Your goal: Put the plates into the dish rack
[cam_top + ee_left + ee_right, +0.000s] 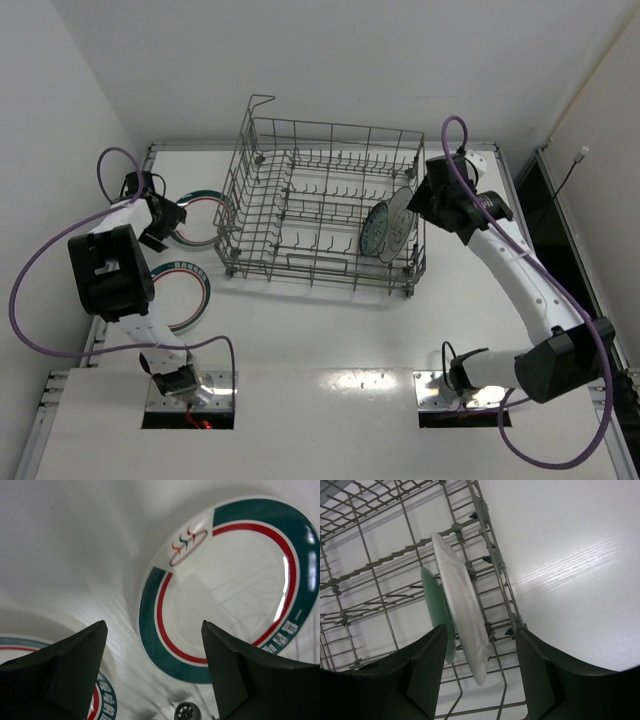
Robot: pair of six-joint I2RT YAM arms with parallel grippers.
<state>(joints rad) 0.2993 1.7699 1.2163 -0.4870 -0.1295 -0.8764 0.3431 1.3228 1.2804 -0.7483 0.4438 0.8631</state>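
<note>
Two white plates with green-and-red rim bands lie flat on the table to the left of the dish rack (320, 200). My left gripper (172, 225) hovers over the rim of the far plate (205, 215), open and empty. In the left wrist view that plate (230, 590) fills the right side, with its near rim between the spread jaws of the left gripper (154, 627). The second banded plate (190, 295) shows at lower left (102, 700). A teal plate (378, 228) and a pale grey plate (400, 222) stand on edge in the rack's right end. My right gripper (418, 200) is open just beside them, touching neither.
In the right wrist view the grey plate (460, 600) and the teal plate (436, 605) lean between tines, next to the rack's end wall (495, 580). A raised wire handle (258, 103) stands at the rack's far left corner. White walls close in on both sides.
</note>
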